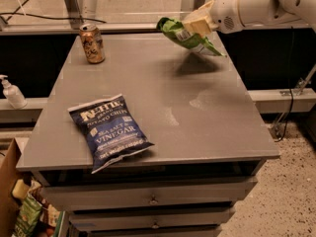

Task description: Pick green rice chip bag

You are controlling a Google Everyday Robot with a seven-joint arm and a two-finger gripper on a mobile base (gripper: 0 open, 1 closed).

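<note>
The green rice chip bag (190,37) hangs in the air above the far right part of the grey table (197,117), its shadow on the tabletop below. My gripper (193,24) is shut on the bag's upper edge, with the white arm reaching in from the upper right. The bag is lifted off the surface and tilts down to the right.
A dark blue Kettle chips bag (109,130) lies flat near the table's front left. A brown drink can (92,43) stands at the far left. A soap dispenser (11,92) stands on a ledge to the left. Drawers (153,199) sit below the tabletop.
</note>
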